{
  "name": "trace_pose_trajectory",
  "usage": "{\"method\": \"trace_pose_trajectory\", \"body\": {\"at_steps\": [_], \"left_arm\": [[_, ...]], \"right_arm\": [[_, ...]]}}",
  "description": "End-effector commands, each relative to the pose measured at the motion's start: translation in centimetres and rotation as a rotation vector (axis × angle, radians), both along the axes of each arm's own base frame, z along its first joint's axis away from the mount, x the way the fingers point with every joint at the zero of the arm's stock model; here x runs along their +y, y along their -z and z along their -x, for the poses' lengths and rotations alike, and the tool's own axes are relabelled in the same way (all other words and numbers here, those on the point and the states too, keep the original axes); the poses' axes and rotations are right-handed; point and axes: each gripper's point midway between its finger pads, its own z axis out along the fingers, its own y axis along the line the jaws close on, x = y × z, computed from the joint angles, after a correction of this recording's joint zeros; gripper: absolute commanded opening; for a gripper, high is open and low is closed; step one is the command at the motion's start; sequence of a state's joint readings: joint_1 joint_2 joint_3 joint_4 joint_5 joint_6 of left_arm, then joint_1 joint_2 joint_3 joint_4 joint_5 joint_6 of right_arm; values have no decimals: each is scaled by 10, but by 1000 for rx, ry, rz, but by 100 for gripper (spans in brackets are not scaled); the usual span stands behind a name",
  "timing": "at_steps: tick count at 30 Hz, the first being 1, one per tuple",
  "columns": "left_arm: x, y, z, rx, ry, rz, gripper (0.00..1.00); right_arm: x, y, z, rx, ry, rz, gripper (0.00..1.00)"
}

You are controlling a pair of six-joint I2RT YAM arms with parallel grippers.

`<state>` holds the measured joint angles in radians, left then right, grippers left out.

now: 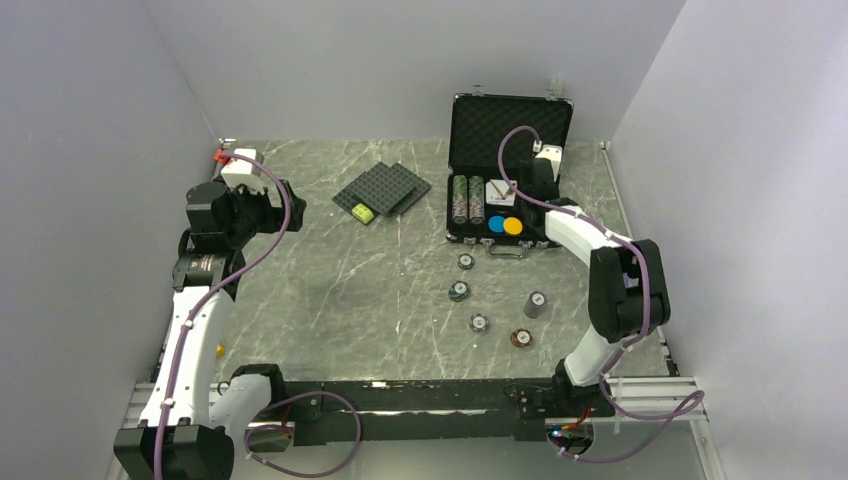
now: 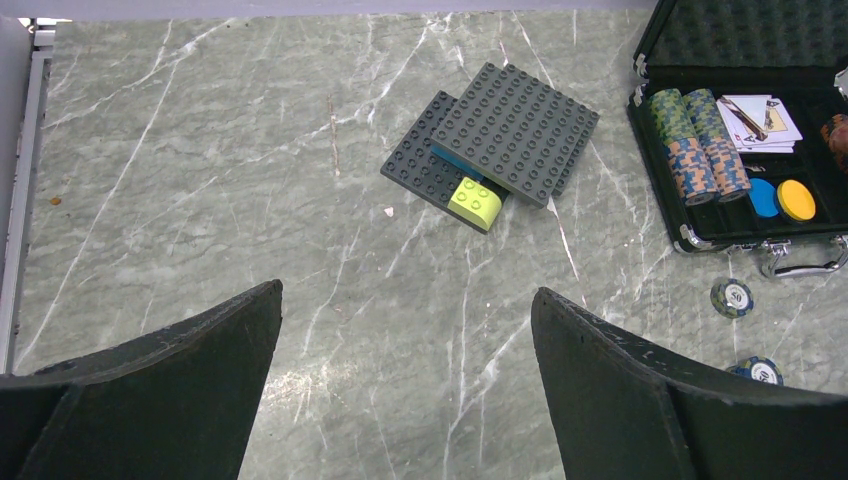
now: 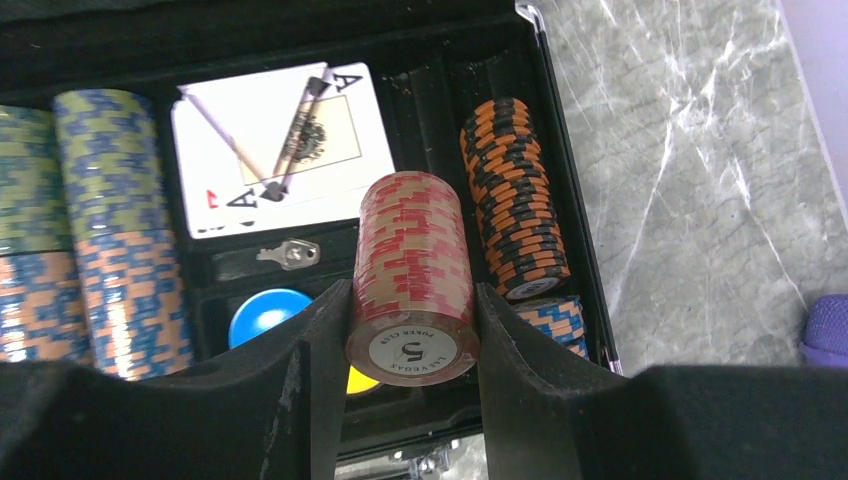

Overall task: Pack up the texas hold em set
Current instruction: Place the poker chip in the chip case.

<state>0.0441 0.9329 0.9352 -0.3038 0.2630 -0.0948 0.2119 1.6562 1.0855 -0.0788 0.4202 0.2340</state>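
Firmly pinched between the fingers of the right claw (image 3: pixel 412 312): a red-and-tan chip stack (image 3: pixel 412 250), its end face, marked 5, turned toward the wrist camera. Hangs over the open briefcase (image 1: pixel 510 118), just left of an orange-and-black chip stack (image 3: pixel 515 200) lying in its groove. Behind the pinched stack, playing cards (image 3: pixel 280 140) face up with aces showing; in front of them, a small key (image 3: pixel 290 255). Nearer still, a blue disc (image 3: pixel 265 310) and, peeping past one finger, a yellow-orange disc (image 2: pixel 797 198). Further left, two long rows of blue, green and orange chips (image 3: pixel 110 230) lying in their channels. Outside the case, on the bench (image 1: pixel 330 290) near the handle side, four loose chips (image 1: pixel 459 291) lying flat, well apart from one another, and a short dark stack (image 1: pixel 535 304) standing upright among them. Over on the other side, left claw (image 2: pixel 405 300) spread wide, gripping nothing, poised above the marble. Beyond it, dark grey studded plates (image 2: pixel 510 130) overlapping one another, with a lime brick (image 2: pixel 477 200) at their near edge.
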Motion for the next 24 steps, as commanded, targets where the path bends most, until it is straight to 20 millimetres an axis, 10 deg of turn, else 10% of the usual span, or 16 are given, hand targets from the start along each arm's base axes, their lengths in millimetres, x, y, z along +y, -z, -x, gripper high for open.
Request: {"method": "trace_pose_trajectory", "body": {"at_steps": [1,15,24], "left_arm": [[-1,-6,-2,-28,2,5,98],[-3,-6,-2,-27,8,10,98],[-4,-7,-1,-31,12,12,98]], "right_arm": [[-11,-36,-36,-172,53,-8,0],[-16,28,-16,73,85,-59,3],[-9,17,1,97,56,-106,72]]}}
